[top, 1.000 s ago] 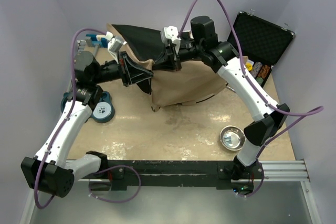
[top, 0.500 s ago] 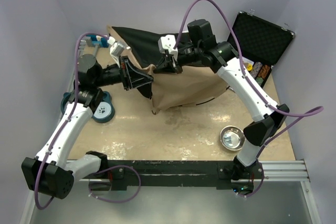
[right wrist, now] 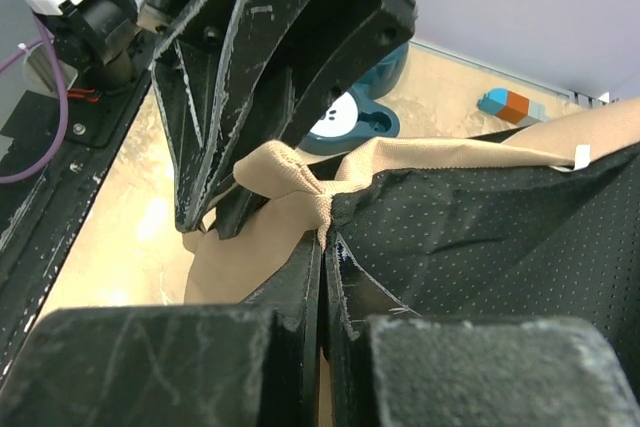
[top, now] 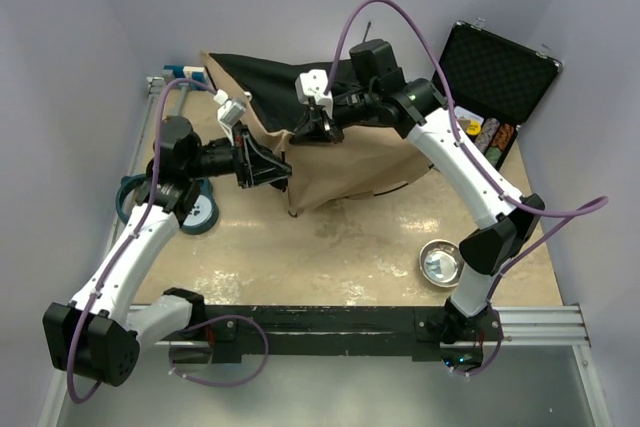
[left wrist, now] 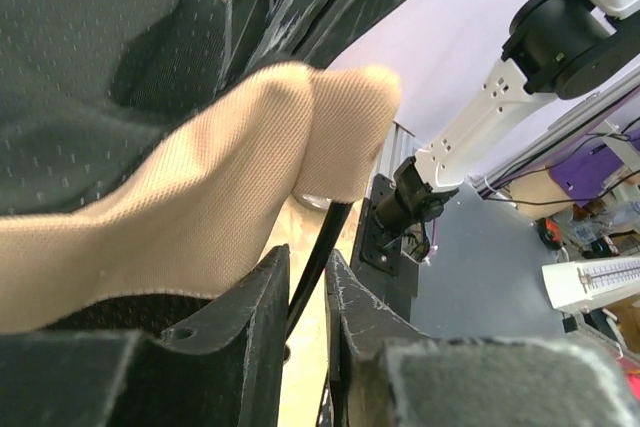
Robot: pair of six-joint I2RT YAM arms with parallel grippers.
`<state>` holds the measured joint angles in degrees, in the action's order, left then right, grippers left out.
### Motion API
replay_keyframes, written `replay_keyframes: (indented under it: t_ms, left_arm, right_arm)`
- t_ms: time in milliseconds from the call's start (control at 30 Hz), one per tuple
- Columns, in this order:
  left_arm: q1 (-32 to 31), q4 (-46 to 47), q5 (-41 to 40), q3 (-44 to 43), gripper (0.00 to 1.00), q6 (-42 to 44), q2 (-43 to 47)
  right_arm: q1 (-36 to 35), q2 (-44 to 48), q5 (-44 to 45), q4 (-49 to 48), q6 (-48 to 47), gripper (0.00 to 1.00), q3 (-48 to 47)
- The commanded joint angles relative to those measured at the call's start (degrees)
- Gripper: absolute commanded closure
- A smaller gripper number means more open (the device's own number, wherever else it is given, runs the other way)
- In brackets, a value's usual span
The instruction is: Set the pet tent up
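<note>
Top view: the pet tent (top: pixel 350 162) lies slumped at the far middle of the table (top: pixel 330 247), tan skin over black lining. My left gripper (top: pixel 270 165) meets its near-left corner. My right gripper (top: pixel 318 130) is just beside it, a little farther back on the rim.

Left wrist: the jaws stand slightly apart, with a thin dark pole (left wrist: pixel 322 242) running through the gap. I cannot tell whether either finger touches it.

Right wrist: the jaws are closed on a bunched fold of the tan hem (right wrist: pixel 300 182). I judge the step is seating the pole at this corner. I'd hold the right pinch firm so the cloth stays taut, and guide the pole loosely so it slides without bowing.
</note>
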<state>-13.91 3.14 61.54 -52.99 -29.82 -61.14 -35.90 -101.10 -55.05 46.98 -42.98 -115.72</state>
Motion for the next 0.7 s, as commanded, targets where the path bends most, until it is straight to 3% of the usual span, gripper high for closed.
replay_keyframes:
  t_ms: [0, 33, 133, 600, 667]
  left_arm:
    - [0.1, -2.4, -1.4, 1.8, 0.76, 2.8, 0.1]
    - [0.1, -2.4, -1.5, 1.8, 0.78, 2.9, 0.1]
    - [0.1, -1.3, -1.8, 2.2, 0.99, 1.9, -0.1]
    - [-2.1, -1.6, -3.5, 2.7, 1.0, 1.1, -2.7]
    - [-2.1, -2.1, -3.9, 2.7, 1.0, 1.3, -3.0]
  right_arm:
    - [0.5, 0.1, 1.2, 0.2, -0.3, 1.0, -1.9]
    - [0.5, 0.1, 1.3, 0.2, -0.3, 1.0, -1.8]
    - [0.5, 0.5, 1.2, 0.3, -0.5, 1.0, -1.3]
    - [-0.4, -0.3, 2.5, 3.3, -4.0, 1.0, -3.4]
    - [-0.5, -0.7, 2.6, 4.5, -4.6, 0.87, -4.0]
